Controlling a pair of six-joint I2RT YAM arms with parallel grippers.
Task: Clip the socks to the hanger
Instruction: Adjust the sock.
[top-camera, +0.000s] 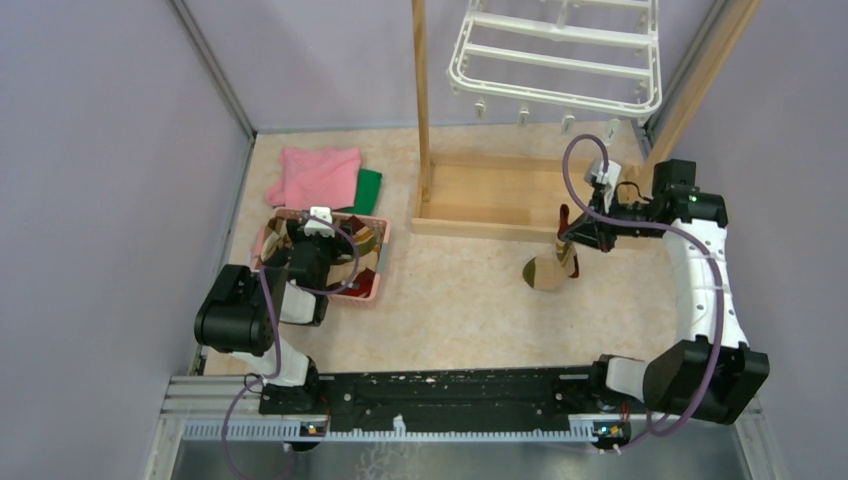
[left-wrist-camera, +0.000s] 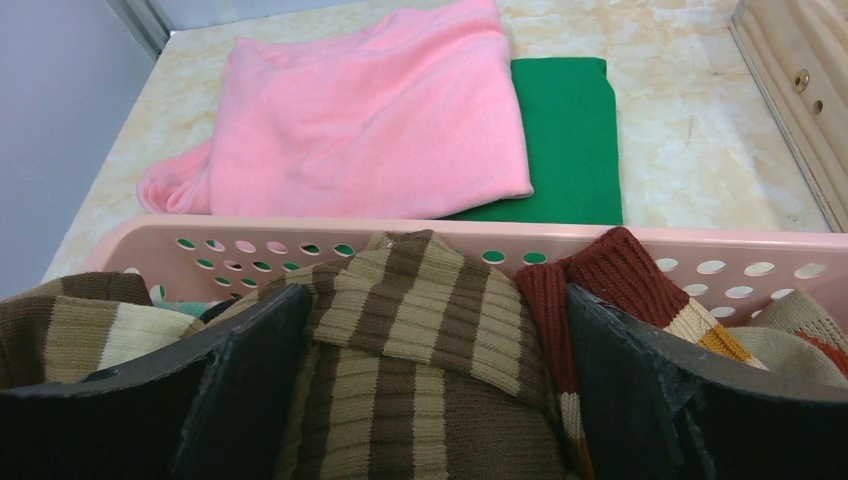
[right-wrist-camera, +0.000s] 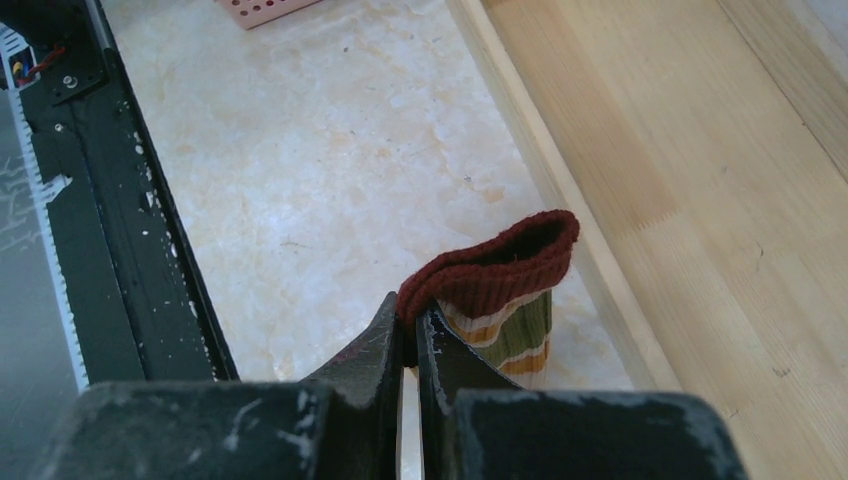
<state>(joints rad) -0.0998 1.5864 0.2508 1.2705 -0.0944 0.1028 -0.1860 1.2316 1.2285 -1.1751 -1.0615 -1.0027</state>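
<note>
Beneath hanger (top-camera: 560, 60): marbled tabletop (top-camera: 460, 300), lilac walls (top-camera: 100, 150).

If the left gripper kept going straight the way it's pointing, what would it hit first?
Probably the brown-and-cream striped sock lying between the open fingers of the left gripper in the pink basket, with the basket's perforated far wall right behind it; exact depth is unclear.

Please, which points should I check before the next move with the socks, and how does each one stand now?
1. Right pincer shut on banded sock cuff: ok.
2. Its toe off the table: cannot tell.
3. Banded sock up at the hanger clips: not ok, low by the frame.
4. Near clips free: ok.
5. Left pincer open astride striped sock in basket: ok.
</note>
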